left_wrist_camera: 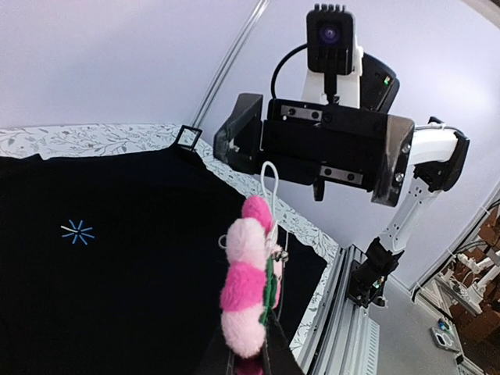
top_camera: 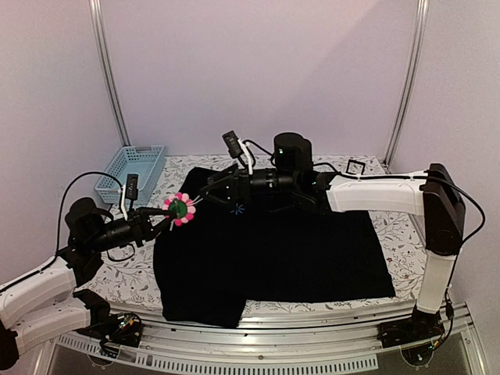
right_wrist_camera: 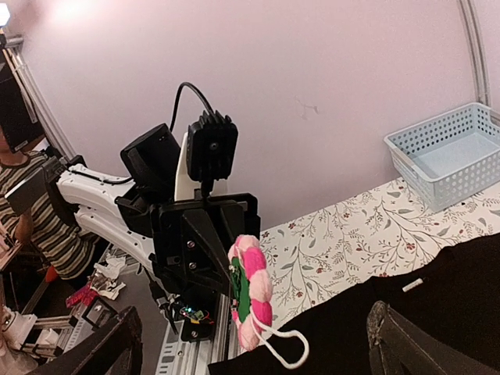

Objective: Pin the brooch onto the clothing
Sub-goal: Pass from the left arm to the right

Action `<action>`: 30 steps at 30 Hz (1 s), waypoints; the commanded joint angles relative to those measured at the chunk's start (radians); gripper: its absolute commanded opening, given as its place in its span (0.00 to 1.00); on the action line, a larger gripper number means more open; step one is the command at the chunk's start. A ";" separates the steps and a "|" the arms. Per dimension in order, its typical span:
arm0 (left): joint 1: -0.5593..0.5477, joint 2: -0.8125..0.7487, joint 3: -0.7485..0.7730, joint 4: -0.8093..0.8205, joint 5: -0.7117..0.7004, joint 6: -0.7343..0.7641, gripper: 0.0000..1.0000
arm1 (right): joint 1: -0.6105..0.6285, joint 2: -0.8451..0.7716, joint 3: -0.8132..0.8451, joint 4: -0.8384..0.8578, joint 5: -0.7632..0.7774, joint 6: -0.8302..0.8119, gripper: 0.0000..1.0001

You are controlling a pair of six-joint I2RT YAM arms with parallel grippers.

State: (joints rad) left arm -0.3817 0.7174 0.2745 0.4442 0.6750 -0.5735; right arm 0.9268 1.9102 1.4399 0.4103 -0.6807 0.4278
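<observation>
The brooch (top_camera: 180,208), a fluffy flower with pink petals and a green centre, hangs above the left edge of the clothing (top_camera: 273,250), a black shirt spread on the table. My left gripper (top_camera: 169,212) is shut on the brooch's lower edge. In the left wrist view the brooch (left_wrist_camera: 248,289) stands upright between the fingers, and a white cord loop trails from it. My right gripper (top_camera: 208,191) is open and faces the brooch from the right, a short gap away. The right wrist view has the brooch (right_wrist_camera: 251,287) between and beyond the wide-apart fingers (right_wrist_camera: 406,344). A light-blue star emblem (top_camera: 238,208) marks the shirt's chest.
A light-blue plastic basket (top_camera: 129,172) stands at the back left on the floral tablecloth (top_camera: 394,226). A small black stand (top_camera: 355,166) sits at the back right. Metal rails (top_camera: 297,320) run along the near edge, and upright frame posts stand behind.
</observation>
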 commanded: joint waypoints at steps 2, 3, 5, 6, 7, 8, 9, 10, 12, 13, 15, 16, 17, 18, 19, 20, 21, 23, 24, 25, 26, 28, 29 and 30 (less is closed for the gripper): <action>-0.016 -0.001 0.009 0.029 0.055 0.075 0.00 | 0.055 0.104 0.073 0.051 -0.105 -0.086 0.99; -0.020 0.001 0.010 0.033 0.058 0.074 0.00 | 0.054 0.105 0.066 0.060 -0.121 -0.082 0.99; -0.025 0.003 0.010 0.041 0.049 0.075 0.00 | 0.056 0.103 0.058 0.057 -0.138 -0.092 0.98; -0.027 0.002 0.005 0.050 0.046 0.075 0.00 | 0.059 0.102 0.056 0.057 -0.148 -0.095 0.97; -0.030 0.001 0.004 0.055 0.042 0.076 0.00 | 0.060 0.101 0.054 0.059 -0.153 -0.098 0.97; -0.032 0.001 0.002 0.056 0.038 0.080 0.00 | 0.066 0.102 0.054 0.059 -0.148 -0.101 0.96; -0.034 0.002 0.002 0.059 0.036 0.085 0.00 | 0.070 0.106 0.055 0.059 -0.139 -0.105 0.95; -0.037 0.001 0.000 0.061 0.034 0.090 0.00 | 0.073 0.111 0.059 0.060 -0.131 -0.107 0.94; -0.040 0.002 -0.001 0.066 0.031 0.102 0.00 | 0.075 0.132 0.069 0.077 -0.117 -0.101 0.91; -0.040 0.003 -0.002 0.067 0.030 0.105 0.00 | 0.076 0.146 0.075 0.086 -0.112 -0.093 0.88; -0.043 0.003 -0.003 0.066 0.028 0.106 0.00 | 0.080 0.172 0.102 0.077 -0.089 -0.083 0.84; -0.043 0.004 -0.004 0.067 0.028 0.107 0.00 | 0.081 0.184 0.115 0.070 -0.078 -0.085 0.82; -0.042 0.004 -0.004 0.066 0.025 0.105 0.00 | 0.081 0.193 0.128 0.062 -0.071 -0.086 0.82; -0.042 0.004 -0.006 0.068 0.023 0.104 0.00 | 0.082 0.203 0.140 0.056 -0.063 -0.085 0.82; -0.043 0.004 -0.006 0.072 0.022 0.103 0.00 | 0.084 0.209 0.151 0.052 -0.063 -0.083 0.80; -0.043 0.003 -0.007 0.073 0.020 0.101 0.00 | 0.084 0.217 0.160 0.053 -0.067 -0.079 0.79; -0.044 0.002 -0.008 0.074 0.019 0.098 0.00 | 0.085 0.222 0.166 0.053 -0.071 -0.075 0.77; -0.043 0.000 -0.010 0.077 0.014 0.094 0.00 | 0.090 0.233 0.174 0.052 -0.075 -0.073 0.76; -0.043 -0.001 -0.011 0.078 0.012 0.091 0.00 | 0.092 0.235 0.175 0.052 -0.074 -0.074 0.75; -0.044 -0.002 -0.012 0.079 0.011 0.089 0.00 | 0.093 0.239 0.177 0.052 -0.076 -0.076 0.73; -0.043 -0.005 -0.012 0.081 0.011 0.089 0.00 | 0.094 0.241 0.178 0.054 -0.076 -0.072 0.72; -0.043 -0.008 -0.014 0.079 0.009 0.089 0.00 | 0.095 0.243 0.177 0.063 -0.077 -0.060 0.70; -0.043 -0.010 -0.015 0.079 0.009 0.089 0.00 | 0.095 0.244 0.177 0.068 -0.081 -0.057 0.68; -0.043 -0.012 -0.015 0.078 0.009 0.089 0.00 | 0.095 0.245 0.178 0.073 -0.084 -0.052 0.67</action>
State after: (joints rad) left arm -0.4122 0.7181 0.2741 0.5003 0.6930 -0.4870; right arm 1.0122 2.1296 1.5959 0.4683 -0.7616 0.3584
